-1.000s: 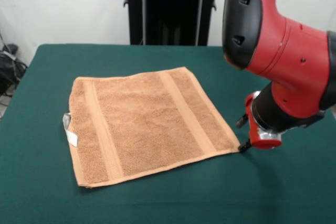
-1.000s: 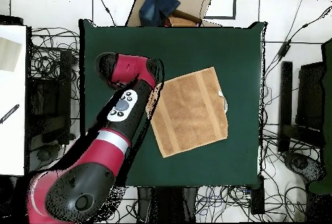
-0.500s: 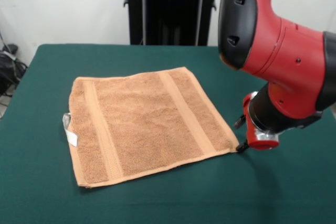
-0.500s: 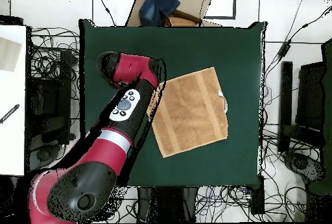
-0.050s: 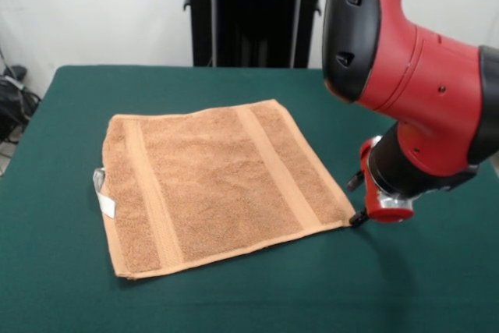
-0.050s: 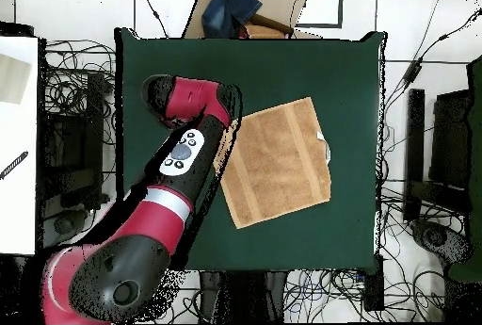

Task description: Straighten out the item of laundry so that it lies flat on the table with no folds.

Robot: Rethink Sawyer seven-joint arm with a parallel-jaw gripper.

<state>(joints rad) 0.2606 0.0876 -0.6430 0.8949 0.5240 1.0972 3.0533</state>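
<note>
One towel (image 5: 214,185) on the bench (image 5: 437,286), and it is spread out flat on the green cloth, left of centre in the front view. Two woven bands run across it, one near each side edge. One white loop tag (image 5: 102,193) sticks out from the towel's left edge. No folds show; the four corners all lie down on the felt.

One arm (image 5: 413,83), red and black, comes in from the upper right of the front view and fills that side. Its gripper (image 5: 360,217) sits low at the towel's near right corner, one dark tip right at the corner's point, down at the cloth. The fingers are apart: both black tips show.

From overhead, one towel (image 6: 280,161) again, lying askew on the bench (image 6: 282,67), right of the middle. The arm (image 6: 179,166) stretches up from the bottom left and its end overlaps the towel's left edge.
</note>
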